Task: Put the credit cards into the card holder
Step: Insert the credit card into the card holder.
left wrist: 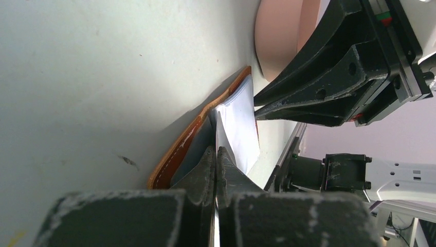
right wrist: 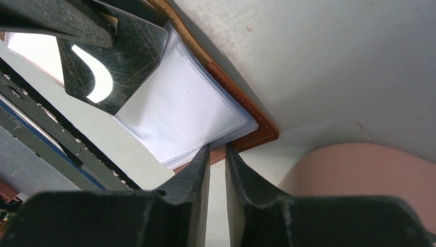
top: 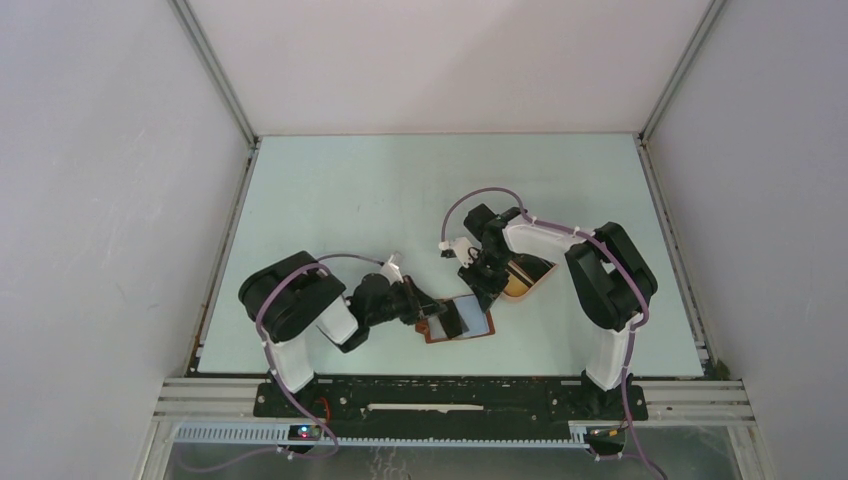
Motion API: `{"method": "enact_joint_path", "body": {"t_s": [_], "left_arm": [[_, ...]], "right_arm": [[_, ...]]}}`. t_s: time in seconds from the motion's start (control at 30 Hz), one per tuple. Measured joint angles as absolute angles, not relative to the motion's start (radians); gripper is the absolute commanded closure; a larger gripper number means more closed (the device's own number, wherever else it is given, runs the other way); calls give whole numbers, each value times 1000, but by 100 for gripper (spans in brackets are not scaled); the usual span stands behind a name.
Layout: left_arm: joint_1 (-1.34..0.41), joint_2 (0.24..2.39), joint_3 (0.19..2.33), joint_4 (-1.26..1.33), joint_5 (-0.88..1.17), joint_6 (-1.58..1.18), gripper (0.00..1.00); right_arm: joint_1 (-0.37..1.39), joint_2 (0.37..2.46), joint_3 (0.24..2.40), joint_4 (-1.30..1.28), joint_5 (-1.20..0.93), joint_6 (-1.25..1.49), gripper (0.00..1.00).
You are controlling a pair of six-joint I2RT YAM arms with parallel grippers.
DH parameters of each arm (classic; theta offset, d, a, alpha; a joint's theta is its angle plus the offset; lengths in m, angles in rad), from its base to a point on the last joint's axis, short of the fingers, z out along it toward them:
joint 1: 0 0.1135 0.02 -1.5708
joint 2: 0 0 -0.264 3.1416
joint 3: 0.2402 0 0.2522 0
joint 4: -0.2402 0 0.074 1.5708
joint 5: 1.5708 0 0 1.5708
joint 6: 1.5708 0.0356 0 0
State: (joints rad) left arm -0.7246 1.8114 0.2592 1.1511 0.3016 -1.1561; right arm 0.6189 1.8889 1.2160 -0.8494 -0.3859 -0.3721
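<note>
Feeding the black card [right wrist: 113, 56] into the card holder [right wrist: 241, 110]
Your left hand [left wrist: 216, 152] is clamped on the card over the open holder, near the front of the bench [top: 400, 190]. Your right hand [right wrist: 217, 154] has its jaws slightly apart at the holder's rim, and whether it grips is unclear. Keep the card flat, square to a sleeve [right wrist: 180, 108].

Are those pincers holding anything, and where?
Left pincer pinches the black card by one edge. Right pincer straddles the rim of the card holder; a grip there cannot be told.
</note>
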Motion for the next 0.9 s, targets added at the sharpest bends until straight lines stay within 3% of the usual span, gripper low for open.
{"method": "enact_joint_path", "body": {"t_s": [0.47,0.9], "left_arm": [[-724,1806,319,1063,366,-1124,100],[-720,1861,321,1139,401,-1144,100]], "right_arm": [[625,1889,1217,-850,-375,-369,75],[629,1889,1219,-851,-371,-369,74]]}}
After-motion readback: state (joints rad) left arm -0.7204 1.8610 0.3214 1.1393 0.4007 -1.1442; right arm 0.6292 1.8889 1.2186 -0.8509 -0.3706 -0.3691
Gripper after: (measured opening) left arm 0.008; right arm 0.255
